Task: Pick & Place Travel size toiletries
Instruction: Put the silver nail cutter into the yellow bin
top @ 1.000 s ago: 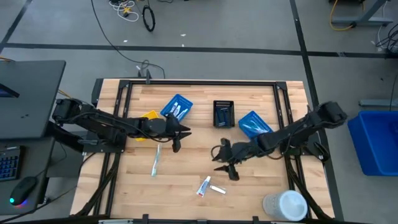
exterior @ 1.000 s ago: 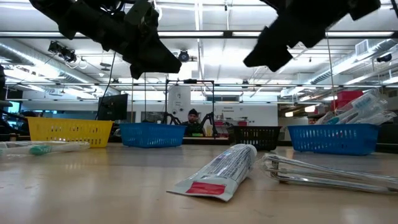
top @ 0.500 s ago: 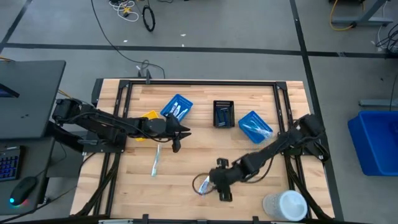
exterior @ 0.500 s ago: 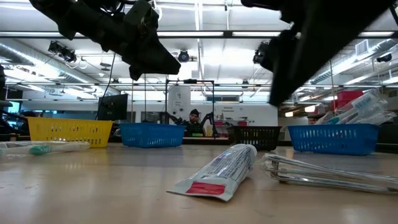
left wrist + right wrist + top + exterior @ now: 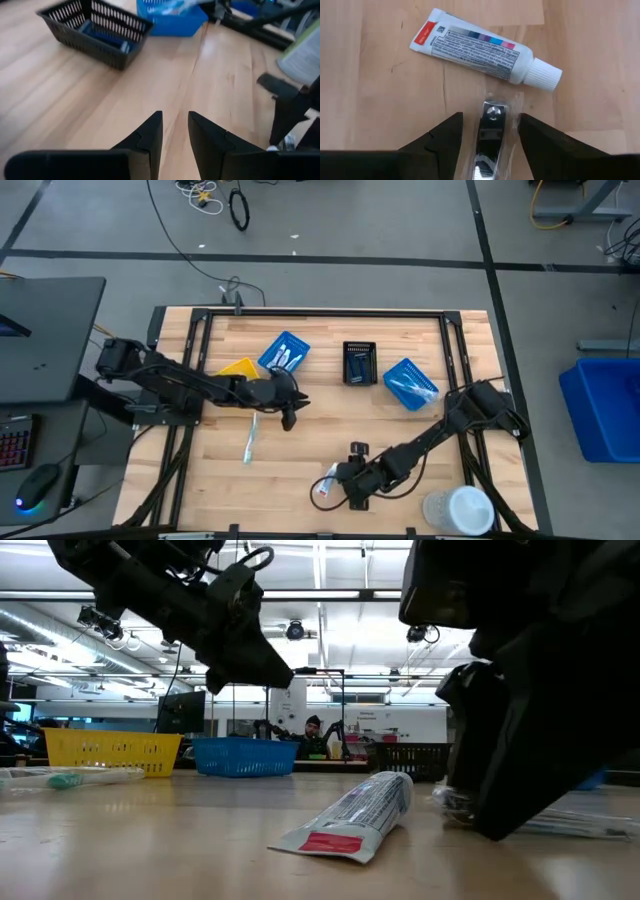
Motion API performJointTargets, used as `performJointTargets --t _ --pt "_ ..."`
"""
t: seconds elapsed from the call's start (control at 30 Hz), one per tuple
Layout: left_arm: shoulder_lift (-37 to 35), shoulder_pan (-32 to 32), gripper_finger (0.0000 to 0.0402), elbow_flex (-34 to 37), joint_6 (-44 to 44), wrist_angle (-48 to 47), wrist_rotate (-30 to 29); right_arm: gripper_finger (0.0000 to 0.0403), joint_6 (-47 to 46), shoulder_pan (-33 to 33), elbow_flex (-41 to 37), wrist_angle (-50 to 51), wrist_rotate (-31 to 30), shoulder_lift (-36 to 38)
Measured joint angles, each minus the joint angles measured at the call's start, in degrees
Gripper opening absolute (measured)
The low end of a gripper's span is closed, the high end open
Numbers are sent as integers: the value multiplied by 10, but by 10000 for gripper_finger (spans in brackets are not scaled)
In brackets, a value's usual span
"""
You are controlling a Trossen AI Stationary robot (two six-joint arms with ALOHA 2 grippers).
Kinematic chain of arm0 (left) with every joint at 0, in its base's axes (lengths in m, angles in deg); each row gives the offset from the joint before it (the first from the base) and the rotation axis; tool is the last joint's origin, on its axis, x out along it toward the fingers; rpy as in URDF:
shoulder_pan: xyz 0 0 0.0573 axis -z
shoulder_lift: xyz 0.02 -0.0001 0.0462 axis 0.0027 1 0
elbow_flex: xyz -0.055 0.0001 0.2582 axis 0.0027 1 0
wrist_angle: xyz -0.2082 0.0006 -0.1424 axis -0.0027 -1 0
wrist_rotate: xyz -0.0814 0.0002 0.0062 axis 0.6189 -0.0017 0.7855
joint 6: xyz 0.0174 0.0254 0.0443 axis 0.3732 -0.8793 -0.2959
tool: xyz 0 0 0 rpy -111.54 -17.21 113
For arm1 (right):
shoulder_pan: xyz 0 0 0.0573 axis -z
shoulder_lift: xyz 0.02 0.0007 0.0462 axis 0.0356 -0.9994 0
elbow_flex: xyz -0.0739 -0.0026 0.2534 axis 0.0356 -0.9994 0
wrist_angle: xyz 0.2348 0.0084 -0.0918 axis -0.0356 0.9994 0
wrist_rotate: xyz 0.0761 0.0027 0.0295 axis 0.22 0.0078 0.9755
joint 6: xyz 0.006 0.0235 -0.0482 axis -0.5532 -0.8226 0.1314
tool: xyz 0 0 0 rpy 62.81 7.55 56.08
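Note:
A white toothpaste tube with a red end lies flat on the wood table; it also shows in the high view and the low view. Beside it lies a shiny metal item in a clear wrapper. My right gripper is open and low over the table, one finger on either side of this item, with a gap showing at each side. My left gripper hangs above mid-table, open by a narrow gap and empty. A toothbrush lies flat at the left.
A yellow bin, a blue bin, a black bin and a second blue bin stand in a row across the far half. A large white round container stands at the near right corner.
My right gripper has gone toward the table's near edge and down, from above mid-table to the toothpaste tube and the wrapped metal item. My left gripper has shifted a little toward the near edge.

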Motion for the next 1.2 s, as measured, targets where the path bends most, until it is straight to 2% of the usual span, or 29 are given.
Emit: performJointTargets --t 0.17,0.4,0.57,0.67,0.83,1.0,1.13,1.2 --pt "25 11 98 0 13 4 0 164 13 0 0 30 -6 0" --pt "35 30 98 0 37 20 0 89 52 12 -2 23 24 6" --pt "35 44 98 0 14 80 0 63 120 26 -9 48 43 53" --pt "35 50 98 0 -11 108 0 63 173 41 -5 55 37 115" --pt "35 55 98 0 -52 138 0 66 237 62 -7 101 -75 222" --pt "35 53 98 0 -69 138 -3 66 329 60 -4 86 -218 337" --pt "35 53 98 0 -89 156 -16 66 362 66 -12 73 -248 408" --pt "35 52 98 -1 -126 184 -17 66 368 74 -33 55 -247 427"
